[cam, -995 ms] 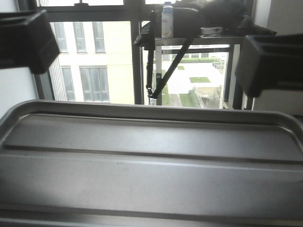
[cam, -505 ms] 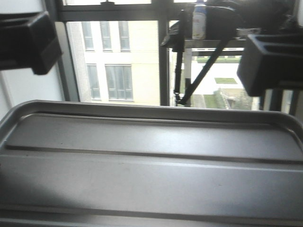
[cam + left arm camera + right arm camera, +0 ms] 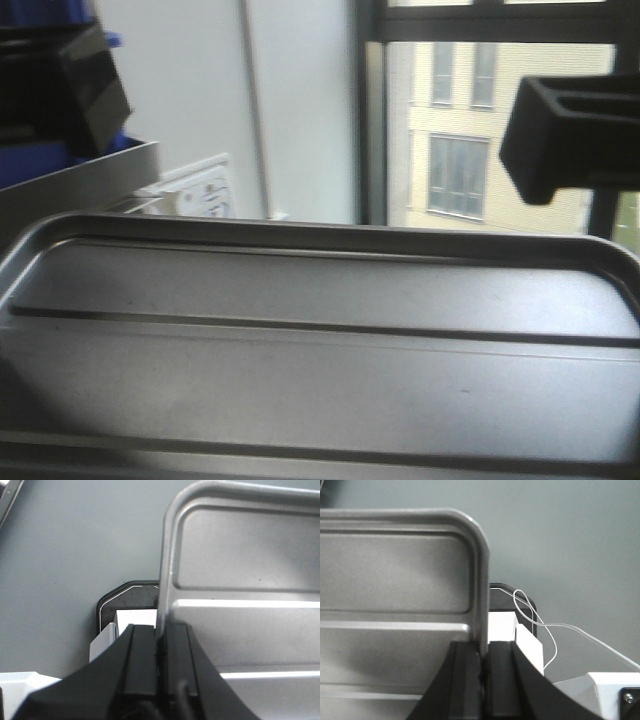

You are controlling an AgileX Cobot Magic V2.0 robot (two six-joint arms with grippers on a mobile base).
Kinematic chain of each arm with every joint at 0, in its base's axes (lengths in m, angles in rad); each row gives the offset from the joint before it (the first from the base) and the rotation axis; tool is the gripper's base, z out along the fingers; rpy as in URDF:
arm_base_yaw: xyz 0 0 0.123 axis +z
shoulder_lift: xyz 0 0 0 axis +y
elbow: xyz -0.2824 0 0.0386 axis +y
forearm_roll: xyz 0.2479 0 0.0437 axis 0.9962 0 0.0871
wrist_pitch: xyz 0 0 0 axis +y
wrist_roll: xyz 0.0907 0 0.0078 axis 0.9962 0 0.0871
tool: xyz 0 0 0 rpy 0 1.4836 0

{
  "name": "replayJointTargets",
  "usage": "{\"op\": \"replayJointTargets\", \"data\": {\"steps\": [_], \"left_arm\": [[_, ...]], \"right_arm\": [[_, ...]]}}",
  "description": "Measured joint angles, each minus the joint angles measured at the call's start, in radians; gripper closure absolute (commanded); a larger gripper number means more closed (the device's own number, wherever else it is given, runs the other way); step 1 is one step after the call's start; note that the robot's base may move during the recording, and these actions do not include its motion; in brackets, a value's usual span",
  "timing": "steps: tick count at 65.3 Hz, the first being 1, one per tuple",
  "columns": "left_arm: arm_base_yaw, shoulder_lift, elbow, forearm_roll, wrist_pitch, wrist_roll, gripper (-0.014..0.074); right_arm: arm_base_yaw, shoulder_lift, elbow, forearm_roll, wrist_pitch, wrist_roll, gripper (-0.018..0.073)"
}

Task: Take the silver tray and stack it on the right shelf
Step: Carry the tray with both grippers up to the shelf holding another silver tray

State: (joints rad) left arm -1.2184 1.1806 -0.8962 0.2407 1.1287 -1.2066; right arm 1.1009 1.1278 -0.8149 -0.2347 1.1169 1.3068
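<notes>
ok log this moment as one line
step: carry | silver tray: lifted, roughly level, nothing in it | left gripper: shut on left rim | right gripper: shut on right rim

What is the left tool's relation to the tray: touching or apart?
Touching. The left wrist view shows the left tool shut on the tray rim, no gap.

This looks like a plain lab or industrial workroom, going by the bare white wall (image 3: pixel 180 90), tall dark-framed window (image 3: pixel 480 130) facing a pale yellow building (image 3: pixel 455 120), blue storage bins (image 3: pixel 30 160) and smooth grey floor (image 3: pixel 60 555).
</notes>
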Motion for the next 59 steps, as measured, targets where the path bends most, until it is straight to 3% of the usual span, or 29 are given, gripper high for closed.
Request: {"op": "replayJointTargets", "data": {"steps": [59], "left_arm": [[0.0,0.0,0.0,0.0,0.0,0.0,0.0689]], "right_arm": [[0.0,0.0,0.0,-0.002,0.0,0.0,0.0481]]}}
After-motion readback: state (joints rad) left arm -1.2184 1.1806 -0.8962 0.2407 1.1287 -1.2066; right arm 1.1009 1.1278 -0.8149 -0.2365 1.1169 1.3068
